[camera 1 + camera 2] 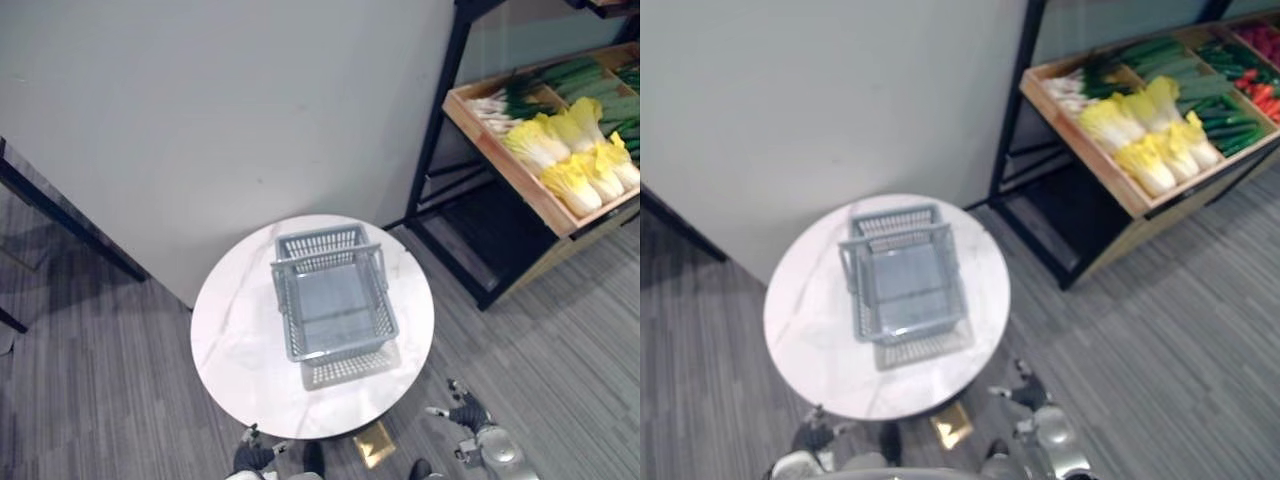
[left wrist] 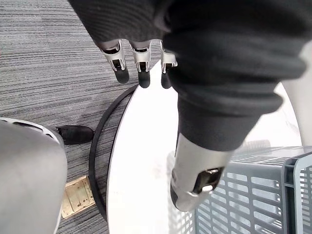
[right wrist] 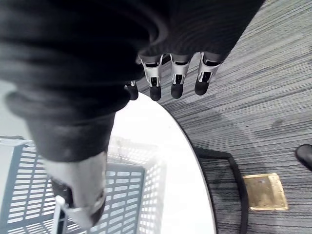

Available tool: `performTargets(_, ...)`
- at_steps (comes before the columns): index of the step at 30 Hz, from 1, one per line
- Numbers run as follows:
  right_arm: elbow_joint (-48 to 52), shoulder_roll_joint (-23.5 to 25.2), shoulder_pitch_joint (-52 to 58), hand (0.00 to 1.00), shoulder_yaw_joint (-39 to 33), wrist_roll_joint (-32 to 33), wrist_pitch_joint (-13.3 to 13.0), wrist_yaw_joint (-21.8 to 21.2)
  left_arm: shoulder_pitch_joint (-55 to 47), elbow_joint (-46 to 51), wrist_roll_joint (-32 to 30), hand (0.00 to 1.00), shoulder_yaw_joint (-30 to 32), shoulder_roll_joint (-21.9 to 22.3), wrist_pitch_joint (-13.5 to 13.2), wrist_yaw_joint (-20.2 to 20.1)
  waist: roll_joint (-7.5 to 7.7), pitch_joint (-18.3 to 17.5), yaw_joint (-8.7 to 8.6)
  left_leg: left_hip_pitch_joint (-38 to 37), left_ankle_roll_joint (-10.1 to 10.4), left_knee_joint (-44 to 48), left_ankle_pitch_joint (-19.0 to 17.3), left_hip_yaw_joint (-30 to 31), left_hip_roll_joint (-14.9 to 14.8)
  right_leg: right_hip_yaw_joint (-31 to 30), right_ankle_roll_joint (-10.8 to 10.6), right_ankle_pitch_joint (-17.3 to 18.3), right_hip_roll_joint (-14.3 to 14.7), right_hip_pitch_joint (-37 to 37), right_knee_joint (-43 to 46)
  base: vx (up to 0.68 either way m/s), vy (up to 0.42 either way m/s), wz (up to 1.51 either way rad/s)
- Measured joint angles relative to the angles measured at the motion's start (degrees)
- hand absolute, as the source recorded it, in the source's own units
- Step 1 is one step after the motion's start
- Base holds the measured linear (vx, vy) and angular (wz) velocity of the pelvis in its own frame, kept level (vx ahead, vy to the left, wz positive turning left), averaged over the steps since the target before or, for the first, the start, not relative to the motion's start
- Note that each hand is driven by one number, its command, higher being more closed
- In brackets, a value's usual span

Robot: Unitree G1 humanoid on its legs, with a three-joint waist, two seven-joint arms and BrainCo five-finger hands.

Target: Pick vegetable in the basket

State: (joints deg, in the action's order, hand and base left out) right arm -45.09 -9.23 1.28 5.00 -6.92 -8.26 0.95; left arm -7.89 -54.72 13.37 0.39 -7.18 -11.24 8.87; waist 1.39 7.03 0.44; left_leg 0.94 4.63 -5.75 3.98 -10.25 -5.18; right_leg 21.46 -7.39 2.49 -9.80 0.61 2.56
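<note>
The basket (image 1: 283,312) sits mid-desk (image 1: 235,340), open at the top. Its handle (image 1: 330,258) crosses the far part of the mouth, and the near part is free from above. Bare marble rings it on every side. A wall (image 1: 230,110) stands close behind the desk. To the right, open carpet (image 1: 480,350) separates the desk from the vegetable shelf (image 1: 503,165), whose black post (image 1: 436,120) flanks the crate's left end.

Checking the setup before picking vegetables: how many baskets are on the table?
1: a grey basket, empty, near the middle of the round white table. Nothing on the table could hide another.
</note>
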Motion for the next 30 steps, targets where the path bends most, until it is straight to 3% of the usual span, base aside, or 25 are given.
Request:
performTargets(5,10.1,-1.2,1.3,0.00,-0.6,-3.7,-0.1,1.5,-0.1,1.1,0.0,0.00,0.2,0.0,0.0,0.0,0.02,-0.1,-0.17,-0.2,0.3,0.0,-0.2,-0.2,-0.1,-0.5,0.0,0.0,0.3,0.6,-0.9,0.05,-0.008,0.01)
performTargets(12,32.6,-4.1,3.9,0.00,-7.9,-9.3,-1.9,4.1,-0.8,0.9,-0.9,0.00,5.7,-0.2,0.0,0.6,0.91,-1.4,-0.59,-1.2,0.7,-0.1,-0.6,-1.8,-0.3,-2.7,0.2,-0.2,0.6,0.6,-1.5,0.00,0.011,-0.13)
performTargets(16,39.1,-6.9,4.1,0.00,-7.5,-11.2,-2.9,5.0,-1.1,-0.2,-2.6,0.00,7.8,-0.2,0.2,0.9,1.09,-1.9,-0.72,-1.2,0.7,-0.1,-0.6,-1.9,-0.4,-2.9,0.2,-0.3,0.7,0.6,-1.5,-0.02,0.005,-0.02)
performTargets(20,39.4,-14.2,-3.8,0.00,2.7,-11.3,-3.2,4.6,-1.6,-1.9,-3.5,0.00,9.0,-0.5,0.3,0.9,1.06,-1.9,-0.34,-1.0,0.6,-0.1,-0.6,-2.3,-0.5,-3.4,0.2,-0.6,0.7,0.0,-1.6,-0.05,0.014,-0.07)
performTargets(23,34.0,-16.6,-14.8,0.00,11.5,-11.3,-4.0,3.4,-2.1,-2.4,-3.5,0.00,9.0,-0.5,0.8,0.7,1.05,-1.9,0.41,-0.2,0.3,-0.1,-0.3,-2.2,-0.4,-3.4,0.3,-1.1,0.7,-0.7,-1.8,-0.06,0.010,-0.01)
performTargets(26,24.7,-17.3,-27.5,0.00,18.4,-13.9,-3.7,3.3,-1.9,-2.3,-3.3,0.00,8.9,-0.5,0.7,0.7,1.02,-1.8,2.91,2.2,0.0,-0.1,0.6,-1.1,-0.2,-2.4,0.4,-2.4,0.7,-2.0,-2.7,-0.04,0.009,0.17)
performTargets(30,18.8,-17.3,-39.1,0.00,20.4,-17.3,-1.9,3.5,-1.9,-2.3,-2.2,0.00,9.0,-0.5,0.7,0.9,1.34,-0.9,5.94,5.0,-0.2,0.3,1.8,0.9,0.0,-1.2,0.9,-2.9,0.6,-3.4,-2.8,-0.01,0.017,0.29)
